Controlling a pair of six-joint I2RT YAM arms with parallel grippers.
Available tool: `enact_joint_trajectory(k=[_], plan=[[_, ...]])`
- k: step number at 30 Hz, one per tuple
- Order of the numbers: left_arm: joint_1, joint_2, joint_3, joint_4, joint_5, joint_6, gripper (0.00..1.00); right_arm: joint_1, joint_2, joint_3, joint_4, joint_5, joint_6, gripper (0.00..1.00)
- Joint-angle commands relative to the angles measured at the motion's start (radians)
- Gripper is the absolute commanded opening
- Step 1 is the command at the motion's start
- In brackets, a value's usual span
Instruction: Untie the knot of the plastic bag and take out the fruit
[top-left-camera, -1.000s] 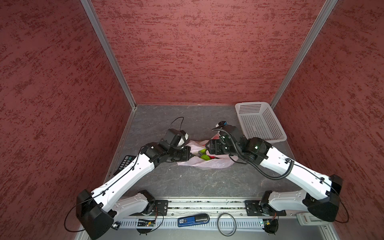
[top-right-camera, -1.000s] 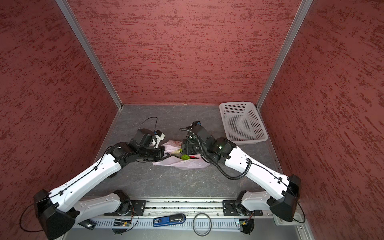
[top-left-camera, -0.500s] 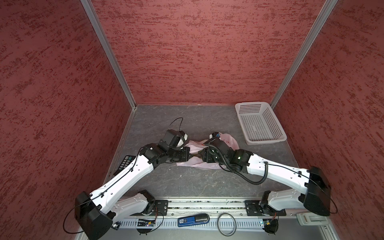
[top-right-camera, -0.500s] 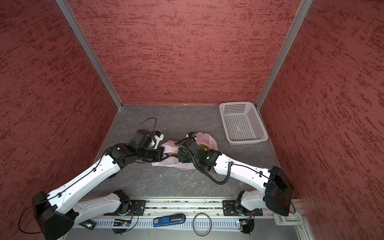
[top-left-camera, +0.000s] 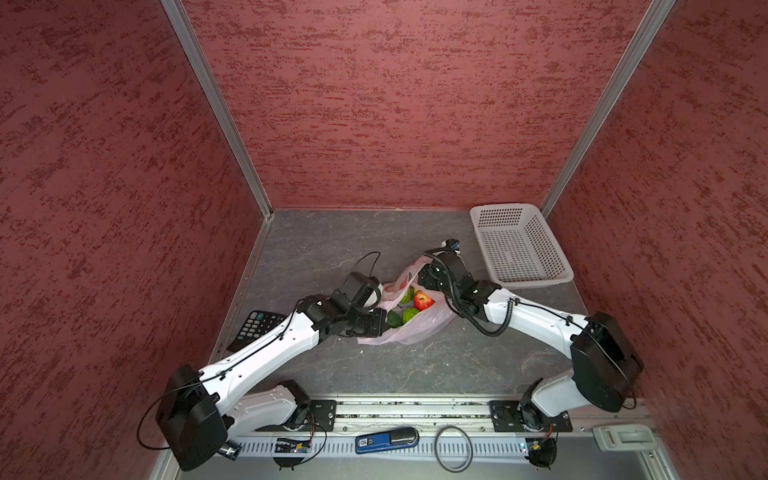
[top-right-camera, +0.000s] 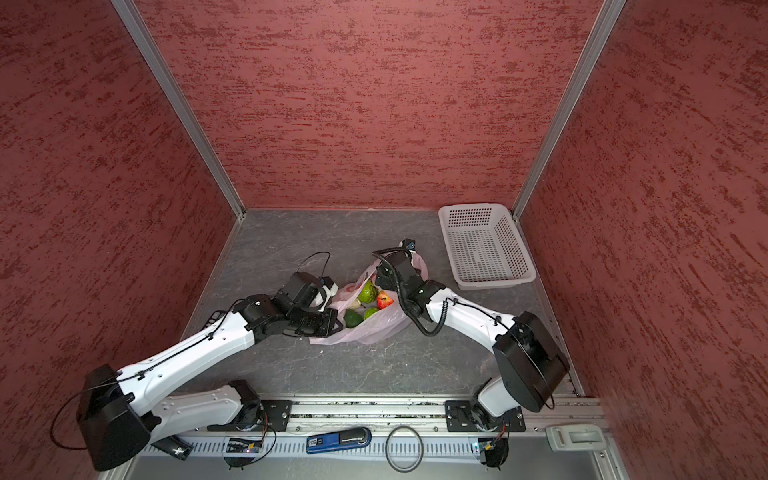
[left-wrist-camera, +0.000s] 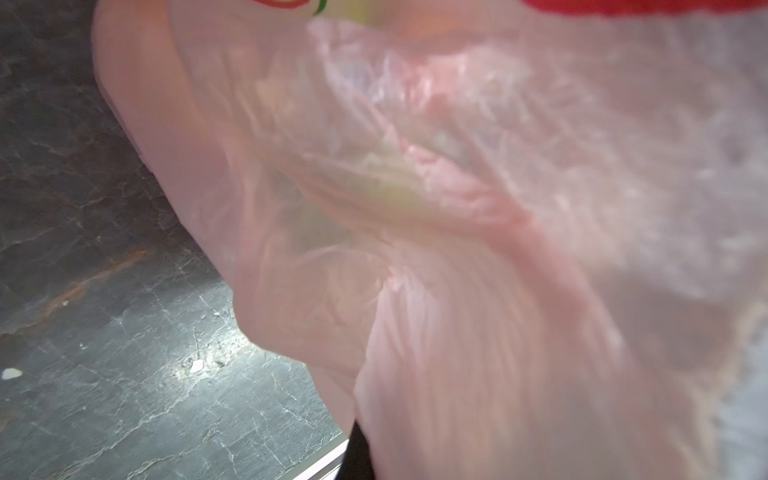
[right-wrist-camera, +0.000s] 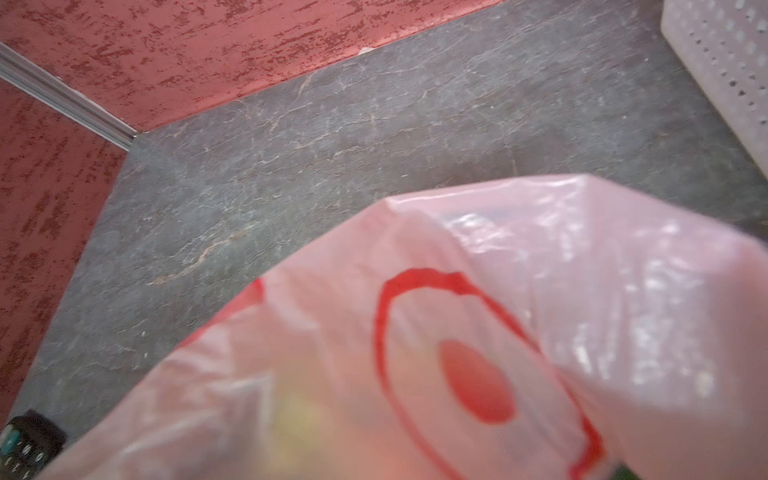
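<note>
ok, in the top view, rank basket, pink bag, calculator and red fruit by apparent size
1. white basket
2. plastic bag, close behind and partly covered, so unsure
3. calculator, partly covered
4. red fruit

Bag (top-left-camera: 417, 330): thin, translucent pale pink, red print, slumped at mid-scene. Mouth gapes upward, its left edge pinched in my left gripper (top-left-camera: 381, 322). Fruit inside, seen through mouth: red one (top-left-camera: 423, 301), bumpy green (top-right-camera: 368, 292), dark green (top-left-camera: 394, 319), lighter green (top-left-camera: 410, 314), cream piece (top-right-camera: 353, 304). Both my wrist views show blurred pink film.
</note>
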Motion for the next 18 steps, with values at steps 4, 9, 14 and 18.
enact_joint_trajectory(k=[4,9,14,18], plan=[[-0.006,-0.006,0.031,0.004,-0.074,-0.010,0.65,0.010,-0.011,-0.009,0.021,-0.092,-0.039,0.85],[-0.024,-0.026,0.142,-0.100,-0.227,0.018,1.00,0.028,-0.031,-0.033,0.006,-0.096,-0.057,0.85],[-0.055,-0.024,0.233,-0.136,-0.342,0.087,0.99,0.030,-0.040,-0.034,0.003,-0.100,-0.072,0.85],[-0.072,0.023,0.255,-0.096,-0.299,0.123,1.00,0.030,-0.043,-0.033,0.005,-0.109,-0.072,0.85]])
